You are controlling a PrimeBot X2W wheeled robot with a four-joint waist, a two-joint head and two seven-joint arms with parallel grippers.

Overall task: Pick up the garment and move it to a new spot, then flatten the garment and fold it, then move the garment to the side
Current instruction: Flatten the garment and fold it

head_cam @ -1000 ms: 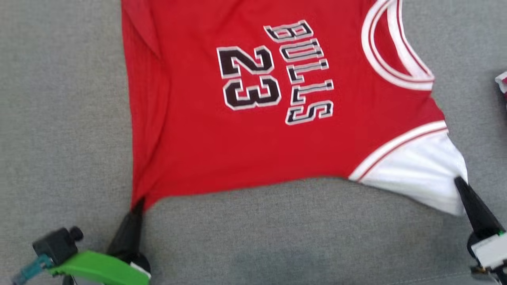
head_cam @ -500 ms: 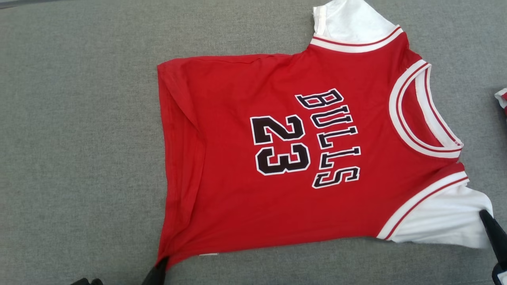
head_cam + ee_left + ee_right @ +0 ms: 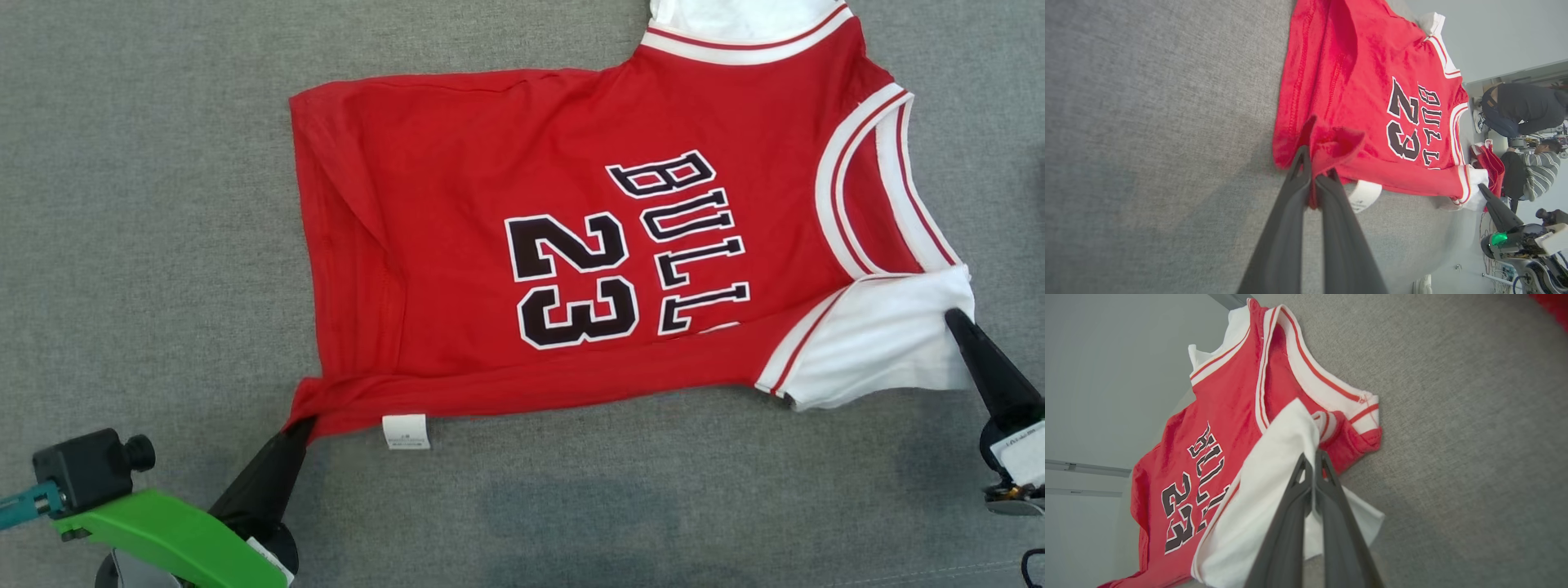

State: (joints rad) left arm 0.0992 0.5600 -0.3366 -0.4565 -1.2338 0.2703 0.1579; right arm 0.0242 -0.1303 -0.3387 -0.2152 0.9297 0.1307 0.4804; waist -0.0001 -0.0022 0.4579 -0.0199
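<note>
The garment (image 3: 490, 188) is a red jersey with "BULLS 23" in black and white sleeves, spread on a grey cloth surface (image 3: 122, 204). Its near edge is turned up and over, hiding the last letter of the lettering, and a white label (image 3: 406, 431) hangs out below. My left gripper (image 3: 298, 425) is shut on the near hem corner, seen close in the left wrist view (image 3: 1314, 163) with red cloth bunched between the fingers. My right gripper (image 3: 953, 317) is shut on the near white sleeve (image 3: 1274, 469), lifted over the armhole trim next to the collar.
Another red garment (image 3: 1488, 163) lies beyond the jersey's collar end on the same surface, and a red edge (image 3: 1551, 304) shows in the right wrist view's top corner. Two people (image 3: 1527, 110) are in the background past the surface's end. Bare grey cloth lies on my left.
The head camera has shifted between frames. Both grippers have begun to fold the near edge over the jersey: the hem corner now folds over, the label shows, and the white sleeve sits closer to the collar.
</note>
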